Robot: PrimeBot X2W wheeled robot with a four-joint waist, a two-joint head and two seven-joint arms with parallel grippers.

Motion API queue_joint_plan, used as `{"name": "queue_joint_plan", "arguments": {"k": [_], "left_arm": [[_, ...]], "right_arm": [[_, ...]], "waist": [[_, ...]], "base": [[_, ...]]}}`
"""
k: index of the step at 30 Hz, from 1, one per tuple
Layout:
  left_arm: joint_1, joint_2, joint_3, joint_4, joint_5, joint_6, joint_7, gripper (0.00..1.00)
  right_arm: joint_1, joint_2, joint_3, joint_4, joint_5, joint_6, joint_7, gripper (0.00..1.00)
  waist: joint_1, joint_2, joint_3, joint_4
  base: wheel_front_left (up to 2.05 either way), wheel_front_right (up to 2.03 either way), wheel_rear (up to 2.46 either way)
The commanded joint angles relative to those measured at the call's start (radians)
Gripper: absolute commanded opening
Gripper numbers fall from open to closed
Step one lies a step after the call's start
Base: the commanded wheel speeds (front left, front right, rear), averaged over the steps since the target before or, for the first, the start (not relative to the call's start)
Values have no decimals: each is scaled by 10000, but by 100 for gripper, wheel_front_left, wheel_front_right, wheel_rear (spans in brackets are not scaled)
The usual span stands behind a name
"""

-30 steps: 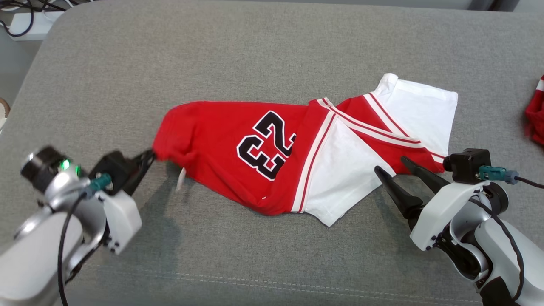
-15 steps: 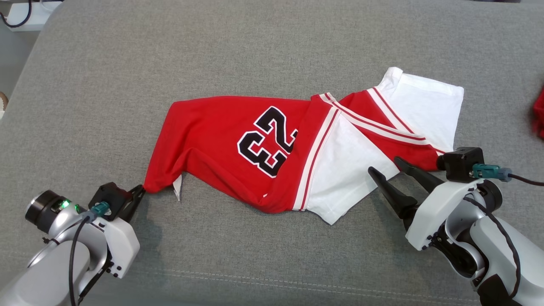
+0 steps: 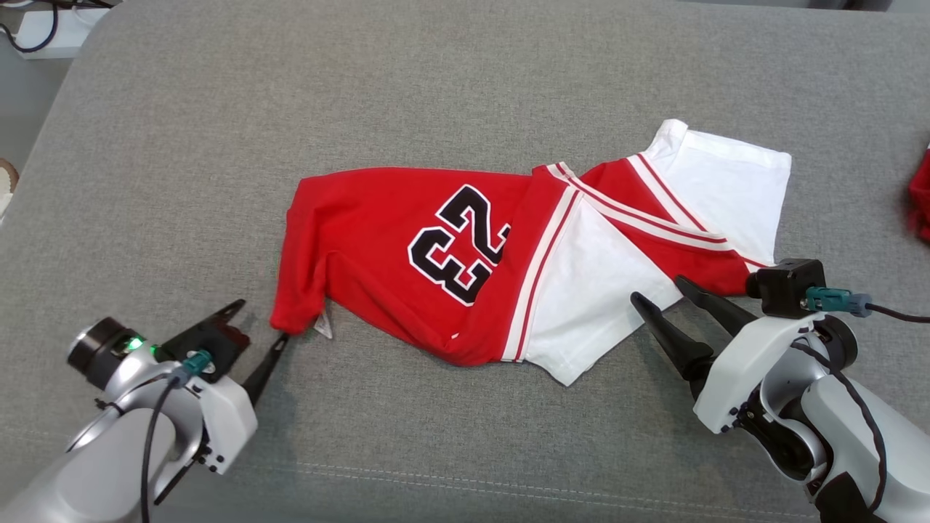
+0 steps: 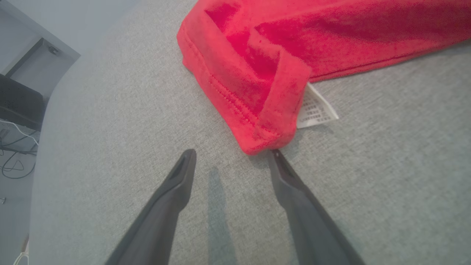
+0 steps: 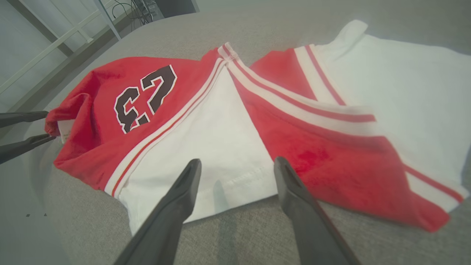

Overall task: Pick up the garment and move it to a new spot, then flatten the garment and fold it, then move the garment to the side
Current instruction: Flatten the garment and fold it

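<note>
Now, jersey (image 3: 508,254) (image 4: 257,55) (image 5: 220,121): a red and white shirt with a black number 23 (image 3: 458,243). It lies crumpled, not flat, near the middle of the grey upholstered surface (image 3: 465,80). The red body points to the robot's left and the white sleeves to its right.
Hem corner: the left end of the red body is folded over on itself, and a white care label (image 3: 323,328) (image 4: 316,110) sticks out from under it.
Left claw (image 3: 256,324) (image 4: 232,152): the fingers stand apart and hold nothing. In the left wrist view one fingertip is right at the corner of the red hem; the other is over bare grey cloth beside it.
Right claw (image 3: 657,288) (image 5: 237,161): the fingers are wide apart and empty. The tips are at the near edge of the jersey, one by the white sleeve and one by the red part. Whether they touch the cloth I cannot tell.
Other red cloth (image 3: 921,196): at the right edge of the head view, well apart from the jersey.
</note>
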Motion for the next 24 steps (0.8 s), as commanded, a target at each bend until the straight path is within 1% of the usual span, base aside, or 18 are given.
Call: {"name": "queue_joint_plan", "arguments": {"k": [1, 5, 7, 11, 12, 15, 20, 22, 24], "left_arm": [[-379, 423, 189, -312, 163, 19, -116, 100], [-299, 287, 89, -706, 292, 308, -78, 100], [-169, 281, 7, -695, 277, 498, 372, 100], [52, 466, -53, -832, 229, 824, 1005, 100], [52, 466, -53, -832, 229, 824, 1005, 100], [223, 644, 6, -1058, 169, 1239, 1411, 100], [247, 530, -49, -2072, 393, 1724, 1266, 100], [269, 486, -52, -2227, 491, 1982, 1223, 100], [298, 414, -51, -2251, 521, 2149, 1182, 100]], "right_arm": [[17, -50, 72, -157, 74, 44, -136, 100], [-27, 13, 109, -98, 116, 44, -124, 100], [-37, 35, 131, -81, 136, 44, -122, 100], [-38, -8, 134, 1, 176, 44, -136, 100], [-38, -8, 134, 1, 176, 44, -136, 100], [3, -36, 100, 78, 215, 44, -139, 100], [7, 56, 147, 136, 237, 44, -102, 100], [-27, 115, 178, 149, 231, 44, -87, 100], [-61, 155, 205, 161, 228, 44, -83, 100]], "waist": [[0, 0, -14, 41], [0, 0, -35, 41], [0, 0, -56, 12], [0, 0, -101, -12], [0, 0, -101, -12], [0, 0, -138, 39], [0, 0, -179, 152], [0, 0, -185, 132], [0, 0, -193, 88]], "base": [[0, 0, 0], [0, 0, 0], [0, 0, 0], [0, 0, 0], [0, 0, 0], [0, 0, 0], [0, 0, 0], [0, 0, 0], [0, 0, 0]]}}
